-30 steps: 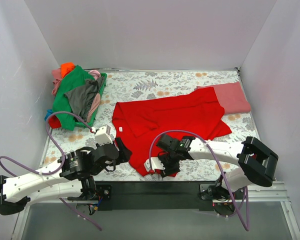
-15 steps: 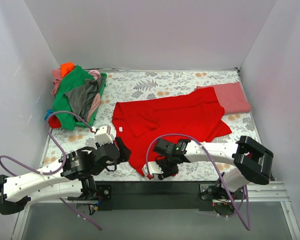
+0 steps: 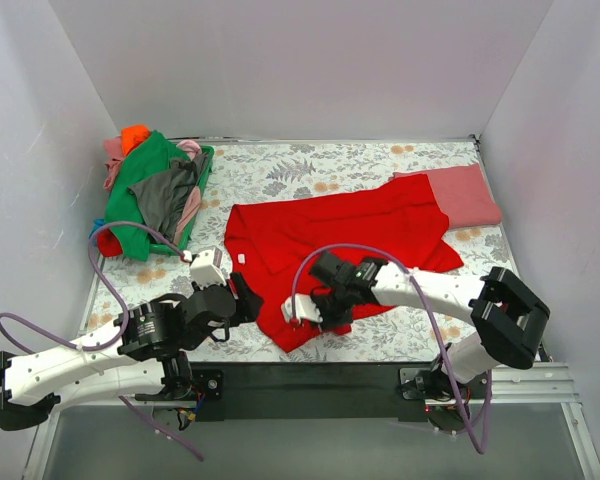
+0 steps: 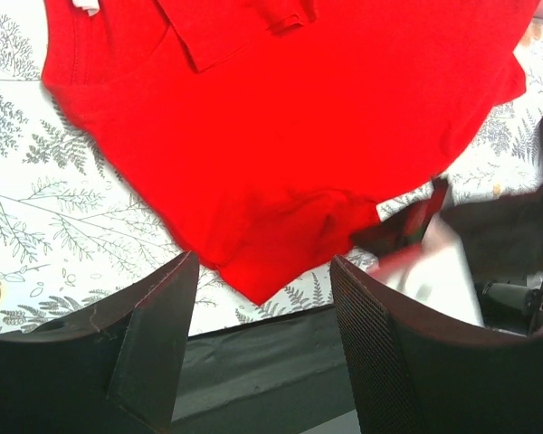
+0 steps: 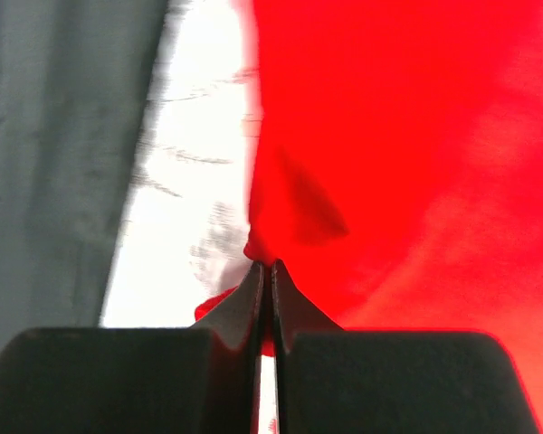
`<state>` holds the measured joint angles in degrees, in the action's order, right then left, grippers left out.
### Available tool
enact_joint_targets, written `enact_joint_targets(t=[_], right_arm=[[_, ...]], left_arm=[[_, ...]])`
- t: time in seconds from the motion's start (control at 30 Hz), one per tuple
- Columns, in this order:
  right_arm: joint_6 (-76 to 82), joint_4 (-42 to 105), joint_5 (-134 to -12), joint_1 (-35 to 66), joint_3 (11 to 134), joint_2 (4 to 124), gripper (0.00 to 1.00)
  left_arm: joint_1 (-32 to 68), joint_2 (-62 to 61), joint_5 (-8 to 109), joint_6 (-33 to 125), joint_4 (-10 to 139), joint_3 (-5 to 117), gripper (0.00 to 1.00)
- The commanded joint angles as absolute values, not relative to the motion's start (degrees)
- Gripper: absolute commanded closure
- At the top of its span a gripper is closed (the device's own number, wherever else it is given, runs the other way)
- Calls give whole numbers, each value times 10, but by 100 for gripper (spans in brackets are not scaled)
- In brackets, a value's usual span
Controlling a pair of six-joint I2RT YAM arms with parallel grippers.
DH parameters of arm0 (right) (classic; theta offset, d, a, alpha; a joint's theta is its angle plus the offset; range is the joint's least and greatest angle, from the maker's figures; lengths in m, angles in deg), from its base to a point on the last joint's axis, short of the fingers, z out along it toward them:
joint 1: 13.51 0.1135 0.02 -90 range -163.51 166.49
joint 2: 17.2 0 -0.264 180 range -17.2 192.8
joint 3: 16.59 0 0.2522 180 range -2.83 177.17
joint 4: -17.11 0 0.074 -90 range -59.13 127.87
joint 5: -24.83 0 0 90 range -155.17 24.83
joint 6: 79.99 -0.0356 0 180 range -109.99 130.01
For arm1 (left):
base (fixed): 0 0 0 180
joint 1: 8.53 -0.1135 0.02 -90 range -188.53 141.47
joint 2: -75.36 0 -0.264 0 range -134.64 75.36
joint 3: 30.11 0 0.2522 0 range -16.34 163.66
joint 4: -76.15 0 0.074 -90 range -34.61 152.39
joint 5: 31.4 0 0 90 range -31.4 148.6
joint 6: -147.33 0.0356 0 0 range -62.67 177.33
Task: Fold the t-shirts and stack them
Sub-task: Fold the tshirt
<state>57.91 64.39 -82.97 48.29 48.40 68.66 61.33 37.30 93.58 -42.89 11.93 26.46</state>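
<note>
A large bright red t-shirt (image 3: 360,235) lies spread across the middle of the floral table cloth (image 3: 310,165). My right gripper (image 3: 320,318) is at its near lower edge. In the right wrist view the gripper (image 5: 264,267) is shut, with a bunched fold of red t-shirt (image 5: 407,136) pinched at the tips. My left gripper (image 3: 248,300) stands open just left of the shirt's near corner. In the left wrist view it (image 4: 262,267) holds nothing, and the red t-shirt (image 4: 281,117) lies beyond the fingers. A dull rose-red t-shirt (image 3: 465,195) lies at the far right.
A green basket (image 3: 202,190) at the back left holds a heap of green, grey, pink and orange shirts (image 3: 150,190). The black table edge (image 4: 253,348) runs just below the left fingers. White walls close in the table on three sides.
My right gripper has shut on the red shirt's near edge and shifted a little away from the table edge with it. The left arm has barely moved.
</note>
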Motion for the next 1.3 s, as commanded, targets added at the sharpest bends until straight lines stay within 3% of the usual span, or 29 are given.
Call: enact_joint_targets(t=[0.0, 0.17, 0.37, 0.43, 0.47, 0.57, 0.83, 0.93, 1.0, 1.27], right_arm=[[571, 649, -881, 413, 541, 681, 99], [541, 647, -934, 325, 599, 742, 98], [437, 632, -922, 254, 655, 825, 87], [410, 629, -907, 225, 686, 845, 77], [403, 630, -912, 201, 695, 846, 67], [400, 633, -937, 168, 704, 831, 55], [451, 653, -1039, 115, 661, 733, 51], [460, 650, -1050, 81, 619, 700, 49], [466, 648, -1058, 68, 605, 687, 49], [475, 628, -1106, 20, 555, 651, 49]], left_arm=[[612, 379, 950, -402, 144, 274, 41], [612, 376, 929, -362, 184, 263, 41], [613, 367, 867, -309, 239, 240, 36], [613, 363, 845, -286, 264, 223, 33], [612, 361, 821, -279, 274, 218, 32], [613, 333, 775, -252, 311, 200, 29], [610, 176, 765, -268, 380, 203, 31], [574, 98, 769, -359, 373, 217, 44], [559, 60, 764, -422, 374, 218, 44], [466, 47, 703, -478, 483, 183, 44]])
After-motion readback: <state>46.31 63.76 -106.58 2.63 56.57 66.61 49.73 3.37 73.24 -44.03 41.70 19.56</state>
